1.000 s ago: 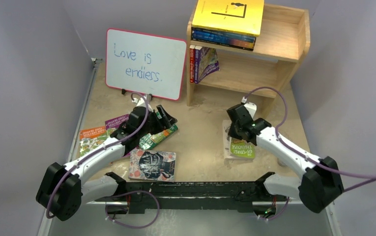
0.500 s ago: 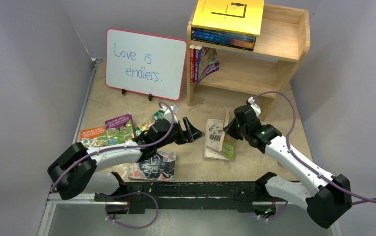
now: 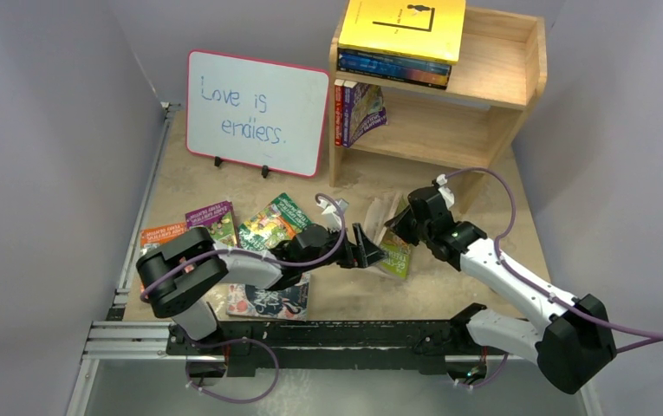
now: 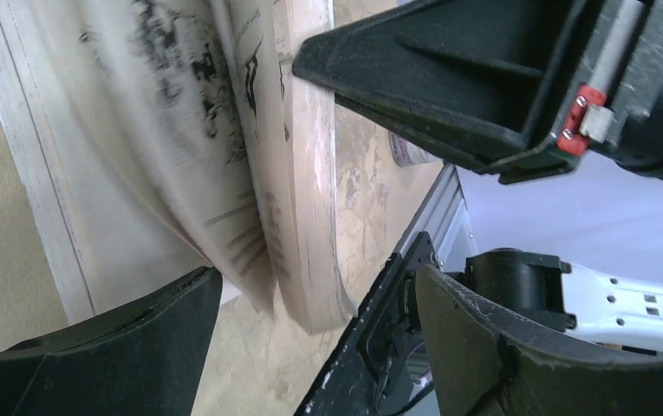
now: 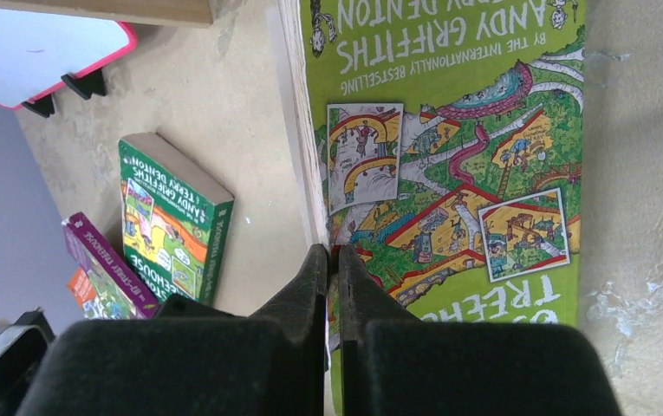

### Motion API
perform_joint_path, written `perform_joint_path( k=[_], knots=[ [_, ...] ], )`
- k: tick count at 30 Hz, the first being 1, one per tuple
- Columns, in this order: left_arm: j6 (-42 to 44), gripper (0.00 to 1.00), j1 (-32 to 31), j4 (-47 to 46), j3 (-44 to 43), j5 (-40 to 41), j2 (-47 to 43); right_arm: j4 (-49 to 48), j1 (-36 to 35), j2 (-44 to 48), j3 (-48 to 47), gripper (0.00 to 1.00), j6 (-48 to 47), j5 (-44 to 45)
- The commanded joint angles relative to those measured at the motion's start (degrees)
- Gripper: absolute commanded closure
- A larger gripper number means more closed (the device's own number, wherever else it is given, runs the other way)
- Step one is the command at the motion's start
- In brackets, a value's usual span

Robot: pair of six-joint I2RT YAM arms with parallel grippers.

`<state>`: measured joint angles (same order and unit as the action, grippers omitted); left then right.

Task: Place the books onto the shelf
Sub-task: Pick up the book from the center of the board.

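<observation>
Lying flat on the desk (image 3: 449, 286) far left of the lime-green book (image 3: 399, 253) are an orange book (image 3: 156, 237) and a purple book (image 3: 212, 219), then a dark green book (image 3: 272, 222), with a floral book (image 3: 269, 301) nearer the arm bases, partly under the left arm. Just left of the lime-green book, the left claw (image 3: 369, 249) stands wide, its fingers (image 4: 120, 347) spread either side of the book's fanned pages and not closed on them. The lime-green book itself is tilted up off the desk, its cover open and pages hanging loose. On its right, the right claw (image 3: 401, 224) is pinched tight on the cover's edge, fingers (image 5: 310, 286) pressed together over it. Behind the lime-green book and to the left stands the pink-edged whiteboard (image 3: 256, 113); directly behind it is the shelf (image 3: 518, 61), carrying a yellow book (image 3: 404, 26) atop a dark blue book (image 3: 394, 69) on its upper tier and a red-spined and a purple-spined book (image 3: 358, 113) leaning on the lower one
</observation>
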<state>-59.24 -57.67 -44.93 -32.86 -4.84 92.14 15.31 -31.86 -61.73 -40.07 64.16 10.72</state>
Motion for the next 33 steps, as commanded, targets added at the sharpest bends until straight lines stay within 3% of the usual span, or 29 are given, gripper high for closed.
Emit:
perform_joint_path(
  k=[1, 6, 14, 15, 19, 20, 24, 28, 31, 33],
  knots=[
    [-0.2, 0.21, -0.5, -0.3, -5.5, 0.9, 3.0, -4.4, 0.0, 1.5, 0.8, 1.0, 2.0, -0.3],
    [0.4, 0.31, -0.9, 4.5, -8.9, 1.4, 4.5, -5.2, -0.1, 1.6, 1.3, 1.0, 1.9, -1.3],
    [1.9, 0.6, -1.3, 25.3, -13.1, 11.0, 1.2, -4.3, -0.1, 0.7, 0.2, 1.0, 0.2, -0.1],
    [2.0, 0.66, -1.3, 27.3, -13.8, 10.9, 0.7, -4.2, -0.1, 0.7, -0.1, 0.97, -0.6, -0.1],
    [3.6, 0.97, -1.2, 39.2, -18.0, 9.8, -1.3, -1.9, 0.0, 1.7, -1.8, 0.58, -5.5, 0.7],
    [4.5, 1.0, -1.2, 42.5, -19.2, 10.1, -2.1, -0.6, 0.0, 2.5, -2.7, 0.52, -6.5, 1.6],
    [7.7, 1.0, 1.3, 55.5, -23.8, 8.5, -6.1, -0.9, 0.3, 8.6, -2.4, 0.34, -14.1, 3.8],
    [6.6, 1.0, 7.6, 60.8, -27.9, -0.9, -9.4, -6.7, 0.4, 14.3, -1.3, 0.3, -28.9, 2.3],
    [5.7, 1.0, 10.4, 65.8, -32.8, -6.0, -11.3, -15.9, 0.3, 18.0, 2.5, 0.28, -43.6, -2.3],
    [6.2, 1.0, 11.9, 71.1, -37.4, -8.3, -11.6, -27.9, 0.3, 19.3, 6.9, 0.26, -51.6, -4.3]
  ],
)
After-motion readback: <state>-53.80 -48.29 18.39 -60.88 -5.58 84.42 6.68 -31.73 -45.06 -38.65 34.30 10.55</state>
